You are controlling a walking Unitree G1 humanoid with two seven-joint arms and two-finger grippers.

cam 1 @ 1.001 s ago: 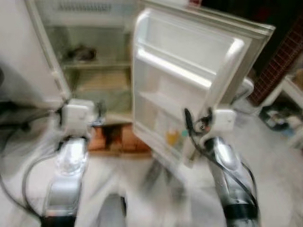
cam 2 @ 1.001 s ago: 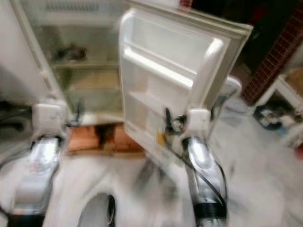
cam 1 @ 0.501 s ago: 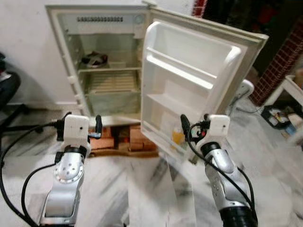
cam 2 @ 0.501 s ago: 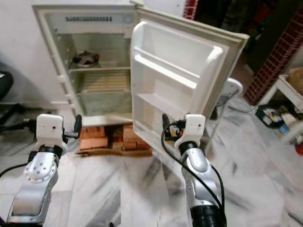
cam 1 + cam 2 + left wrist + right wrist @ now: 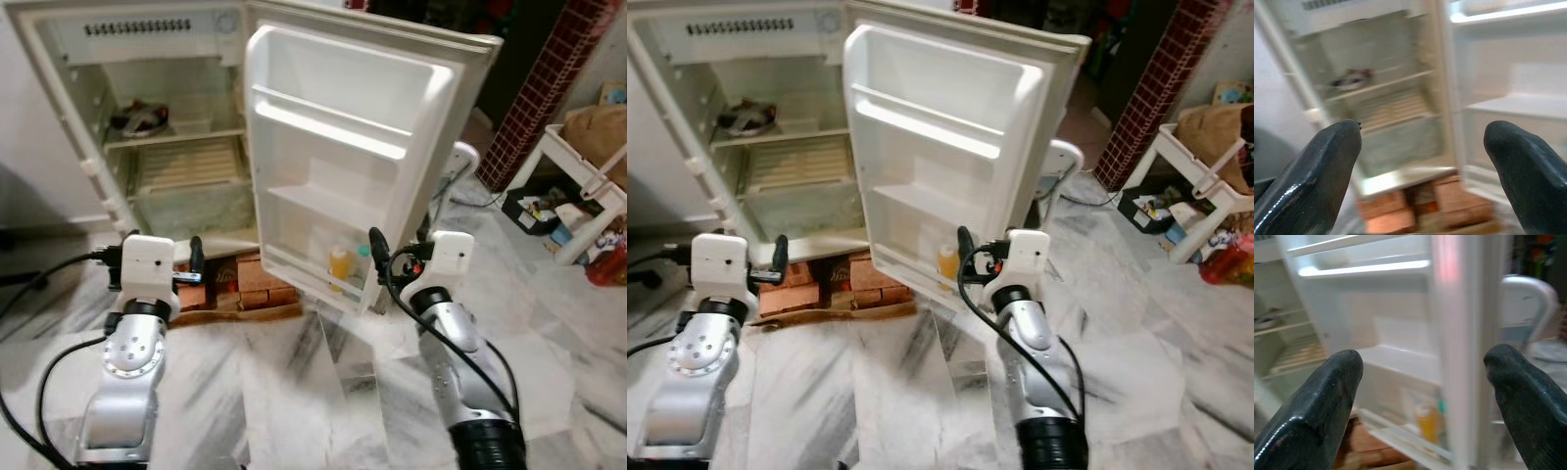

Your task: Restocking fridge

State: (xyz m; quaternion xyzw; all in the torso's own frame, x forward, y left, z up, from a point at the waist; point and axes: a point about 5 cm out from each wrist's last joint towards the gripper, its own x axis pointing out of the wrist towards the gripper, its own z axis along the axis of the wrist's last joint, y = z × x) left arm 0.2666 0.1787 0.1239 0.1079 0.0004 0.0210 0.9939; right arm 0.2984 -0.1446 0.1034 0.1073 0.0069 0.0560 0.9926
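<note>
Fridge (image 5: 167, 147) stands open ahead; right gripper (image 5: 387, 257), jaws spread and empty, sits nearest door shelf's orange bottle (image 5: 339, 264); left gripper (image 5: 186, 262) likewise spread, empty.

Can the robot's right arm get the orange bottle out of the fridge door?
Probably yes. The orange bottle stands in the bottom rack of the open fridge door, and the right gripper, fingers open and empty, is raised just in front of it. Only the low rack rail stands between them.
</note>
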